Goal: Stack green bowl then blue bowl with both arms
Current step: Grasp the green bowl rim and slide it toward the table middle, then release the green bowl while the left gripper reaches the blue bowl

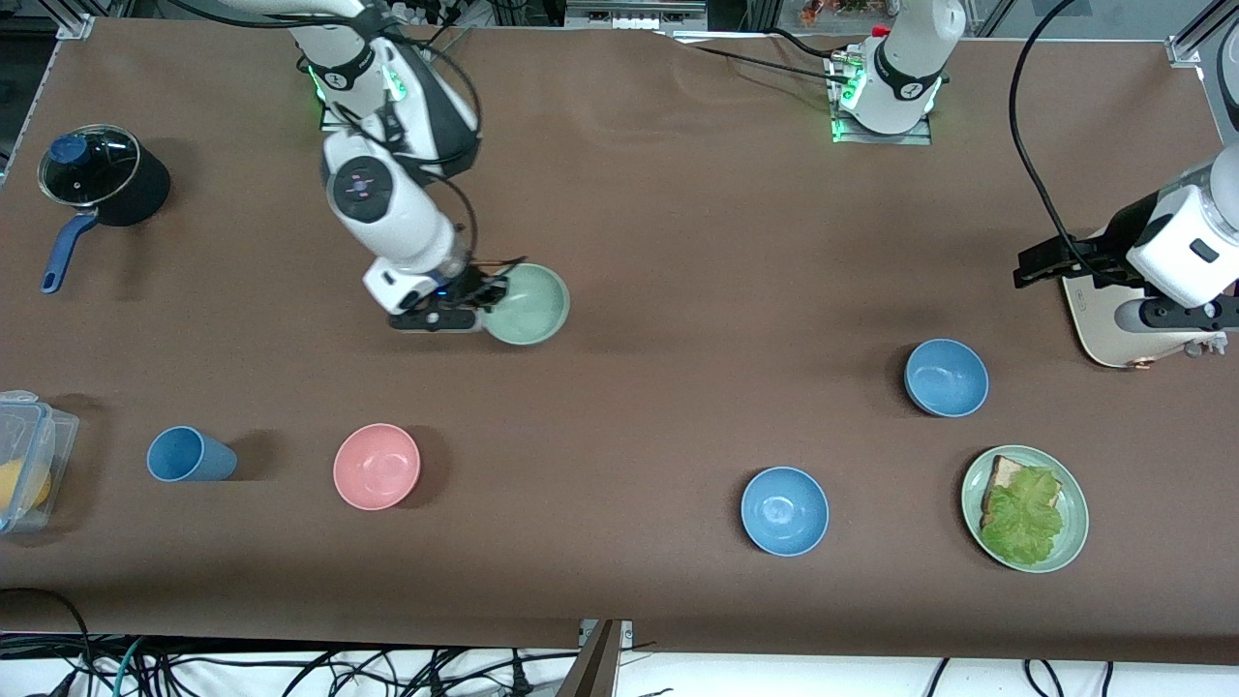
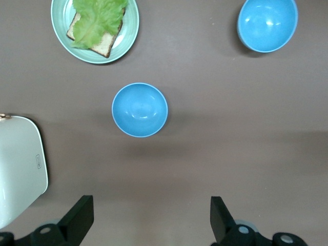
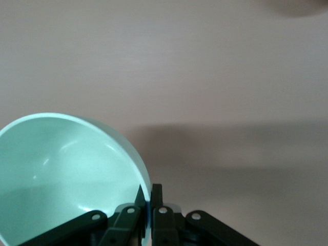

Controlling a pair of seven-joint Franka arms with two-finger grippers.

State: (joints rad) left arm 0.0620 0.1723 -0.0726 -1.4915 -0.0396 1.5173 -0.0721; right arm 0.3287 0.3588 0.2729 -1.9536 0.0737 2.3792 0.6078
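The green bowl (image 1: 530, 304) is held by its rim in my right gripper (image 1: 487, 294), which is shut on it a little above the table, toward the right arm's end. In the right wrist view the fingers (image 3: 162, 195) pinch the rim of the green bowl (image 3: 61, 169), whose shadow lies apart from it on the table. Two blue bowls stand toward the left arm's end: one (image 1: 947, 378) (image 2: 140, 109) farther from the front camera, one (image 1: 785, 510) (image 2: 267, 23) nearer. My left gripper (image 1: 1030, 265) (image 2: 148, 223) is open and empty, up over the table beside the farther blue bowl.
A green plate of toast and lettuce (image 1: 1072, 513) (image 2: 129, 31) stands near the blue bowls. A white toaster stands under the left arm. A pink bowl (image 1: 377, 466), blue cup (image 1: 189, 455), plastic box (image 1: 24, 469) and lidded pot (image 1: 97, 179) are at the right arm's end.
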